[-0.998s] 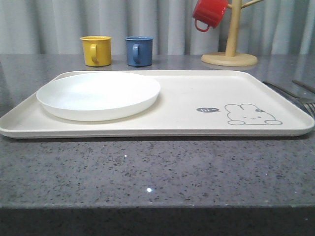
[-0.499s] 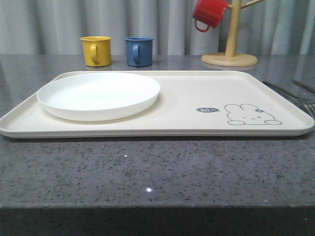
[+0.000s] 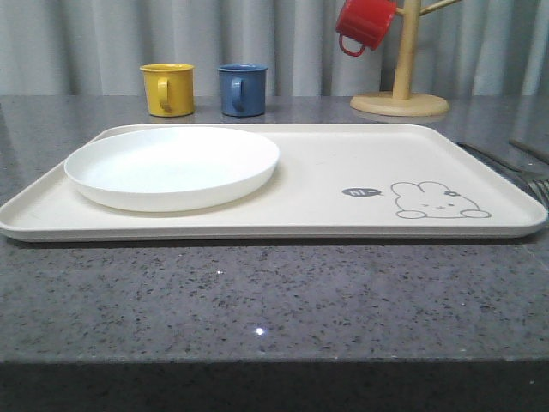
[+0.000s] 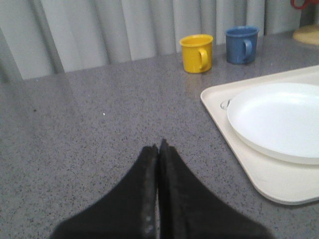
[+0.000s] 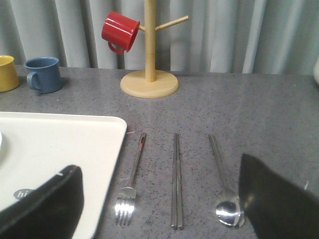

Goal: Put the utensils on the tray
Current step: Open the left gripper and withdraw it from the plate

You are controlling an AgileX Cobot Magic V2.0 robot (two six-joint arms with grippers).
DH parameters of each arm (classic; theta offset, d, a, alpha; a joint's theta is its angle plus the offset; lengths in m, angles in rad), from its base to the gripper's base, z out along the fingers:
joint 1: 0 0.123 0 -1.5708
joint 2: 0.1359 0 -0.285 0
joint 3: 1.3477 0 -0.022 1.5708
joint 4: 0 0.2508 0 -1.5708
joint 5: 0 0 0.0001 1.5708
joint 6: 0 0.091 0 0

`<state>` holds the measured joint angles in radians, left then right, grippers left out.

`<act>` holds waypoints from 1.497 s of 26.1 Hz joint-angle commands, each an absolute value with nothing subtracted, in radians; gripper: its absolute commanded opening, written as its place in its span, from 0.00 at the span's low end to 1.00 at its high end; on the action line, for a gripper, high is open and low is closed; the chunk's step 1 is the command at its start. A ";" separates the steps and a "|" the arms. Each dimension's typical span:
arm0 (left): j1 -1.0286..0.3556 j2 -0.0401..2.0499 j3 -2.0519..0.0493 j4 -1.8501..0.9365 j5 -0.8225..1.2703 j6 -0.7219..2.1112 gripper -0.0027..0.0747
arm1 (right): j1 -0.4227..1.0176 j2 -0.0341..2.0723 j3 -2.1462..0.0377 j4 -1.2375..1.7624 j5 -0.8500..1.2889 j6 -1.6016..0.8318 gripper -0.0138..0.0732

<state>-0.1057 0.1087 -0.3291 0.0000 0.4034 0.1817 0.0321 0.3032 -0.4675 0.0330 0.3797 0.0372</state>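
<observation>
The cream tray (image 3: 309,184) with a grey rabbit drawing lies across the table, its corner also in the right wrist view (image 5: 60,139) and its edge in the left wrist view (image 4: 279,179). Three silver utensils lie side by side on the counter just right of the tray: a fork (image 5: 130,182), a pair of chopsticks (image 5: 176,179) and a spoon (image 5: 223,188). My right gripper (image 5: 162,199) hovers open over them, its fingers spread wide either side. My left gripper (image 4: 158,149) is shut on nothing, over bare counter left of the tray.
A round white plate (image 3: 171,166) sits on the tray's left half. Behind the tray stand a yellow mug (image 3: 167,88) and a blue mug (image 3: 242,88). A wooden mug tree (image 3: 401,94) with a red mug (image 3: 364,23) stands at the back right.
</observation>
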 commanded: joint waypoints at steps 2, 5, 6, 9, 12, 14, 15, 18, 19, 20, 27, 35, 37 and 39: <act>-0.102 0.063 -0.341 -0.006 0.298 0.169 0.01 | 0.028 0.320 -0.504 0.024 0.303 0.031 0.91; -0.102 0.061 -0.341 -0.006 0.298 0.169 0.01 | 0.028 0.320 -0.504 0.024 0.303 0.031 0.91; -0.102 0.061 -0.341 -0.006 0.298 0.169 0.01 | 0.028 0.320 -0.504 0.024 0.303 0.031 0.91; -0.102 0.061 -0.341 -0.006 0.298 0.169 0.01 | 0.028 0.320 -0.504 0.024 0.303 0.031 0.91; -0.102 0.061 -0.341 -0.006 0.298 0.169 0.01 | 0.028 0.320 -0.504 0.024 0.303 0.031 0.91; -0.102 0.061 -0.341 -0.006 0.298 0.169 0.01 | 0.028 0.320 -0.504 0.024 0.303 0.031 0.91; -0.102 0.061 -0.341 -0.006 0.298 0.169 0.01 | 0.028 0.320 -0.504 0.024 0.303 0.031 0.91; -0.102 0.061 -0.341 -0.006 0.298 0.169 0.01 | 0.029 0.320 -0.504 0.024 0.303 0.031 0.91; -0.102 0.061 -0.341 -0.006 0.298 0.169 0.01 | 0.029 0.320 -0.504 0.024 0.303 0.031 0.91; -0.102 0.061 -0.341 -0.006 0.298 0.169 0.01 | 0.029 0.320 -0.504 0.024 0.303 0.031 0.91; -0.102 0.061 -0.340 -0.006 0.298 0.169 0.01 | 0.029 0.320 -0.504 0.024 0.303 0.031 0.91; -0.102 0.061 -0.335 -0.006 0.298 0.169 0.01 | 0.029 0.320 -0.504 0.025 0.302 0.031 0.91; -0.102 0.061 -0.335 -0.006 0.298 0.169 0.01 | 0.029 0.325 -0.504 0.025 0.302 0.031 0.91; -0.102 0.061 -0.335 -0.006 0.298 0.169 0.01 | 0.029 0.346 -0.512 0.025 0.313 0.031 0.91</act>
